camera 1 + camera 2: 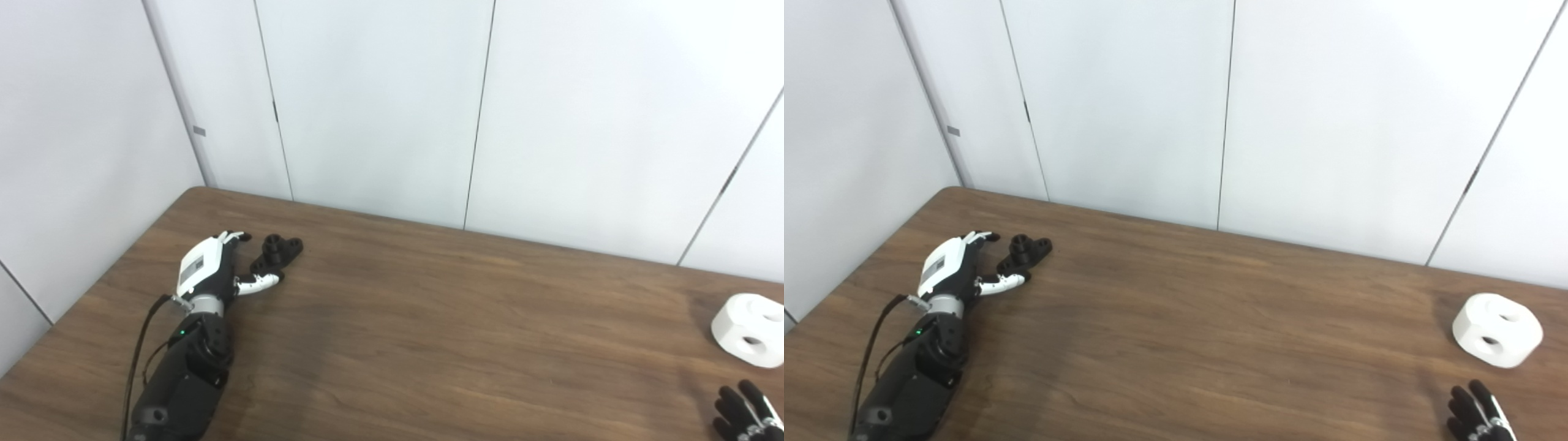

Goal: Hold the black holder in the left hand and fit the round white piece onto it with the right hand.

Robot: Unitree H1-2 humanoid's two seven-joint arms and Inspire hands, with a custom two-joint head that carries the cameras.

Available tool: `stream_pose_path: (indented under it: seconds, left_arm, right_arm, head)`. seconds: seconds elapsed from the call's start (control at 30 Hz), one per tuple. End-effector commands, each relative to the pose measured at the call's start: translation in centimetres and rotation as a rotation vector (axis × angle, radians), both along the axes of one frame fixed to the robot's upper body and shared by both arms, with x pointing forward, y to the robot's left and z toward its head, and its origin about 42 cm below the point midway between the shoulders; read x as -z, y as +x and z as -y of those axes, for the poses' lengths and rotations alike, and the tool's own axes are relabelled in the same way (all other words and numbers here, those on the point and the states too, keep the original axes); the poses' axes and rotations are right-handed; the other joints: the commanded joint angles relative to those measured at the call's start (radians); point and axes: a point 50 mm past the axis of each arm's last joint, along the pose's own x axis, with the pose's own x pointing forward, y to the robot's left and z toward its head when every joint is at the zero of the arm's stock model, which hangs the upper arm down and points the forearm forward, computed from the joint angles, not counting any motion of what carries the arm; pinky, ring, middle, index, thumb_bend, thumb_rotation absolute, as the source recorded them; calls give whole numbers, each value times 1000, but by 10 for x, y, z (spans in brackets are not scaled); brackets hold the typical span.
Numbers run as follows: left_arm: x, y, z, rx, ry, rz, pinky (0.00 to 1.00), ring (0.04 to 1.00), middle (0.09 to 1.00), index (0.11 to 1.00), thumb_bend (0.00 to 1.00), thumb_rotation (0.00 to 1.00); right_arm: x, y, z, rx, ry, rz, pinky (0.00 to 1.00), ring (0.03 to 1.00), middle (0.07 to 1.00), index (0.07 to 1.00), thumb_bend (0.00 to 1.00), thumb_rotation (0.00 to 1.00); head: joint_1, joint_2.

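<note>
At the left of the frame the left hand (208, 269) lies low over the table (429, 318), its arm coming up from the lower left corner. Its fingers are apart and it holds nothing; the thumb (260, 282) sticks out to the right, its tip just below the holder (277, 252). Whether thumb and holder touch cannot be told. The holder is a small black part with a raised post and round holes, lying on the wood just right of the hand.

Far off at the right edge sits the white piece (1496, 330), a round block with flat facets and two holes showing, one on top and one on its near side. It rests on the table, well apart from the holder.

Only the dark fingertips of the right hand (1479, 413) show at the lower right corner, below the white piece and apart from it. They look spread and hold nothing.
</note>
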Motion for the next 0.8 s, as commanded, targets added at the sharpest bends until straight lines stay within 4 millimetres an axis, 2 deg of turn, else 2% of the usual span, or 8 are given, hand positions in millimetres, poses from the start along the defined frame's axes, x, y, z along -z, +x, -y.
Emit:
stream_pose_path:
  seconds: [0.0, 0.27, 0.77]
  left_arm:
    - [-34, 15, -14, -5, 69, 73, 1000, 1000, 953, 813, 813, 326]
    - [-38, 18, -14, 3, 74, 54, 1000, 1000, 940, 753, 802, 315]
    - [-40, 21, -11, 41, 98, 18, 1000, 1000, 921, 722, 790, 330]
  right_arm:
    - [35, -28, -2, 22, 46, -114, 1000, 974, 971, 977, 801, 903]
    - [34, -29, -4, 34, 74, -128, 1000, 1000, 988, 993, 789, 913]
    - [34, -26, -6, 34, 78, -126, 1000, 1000, 1000, 1000, 763, 921]
  head:
    - [-1, 1]
    - [-6, 3]
    - [-5, 8]
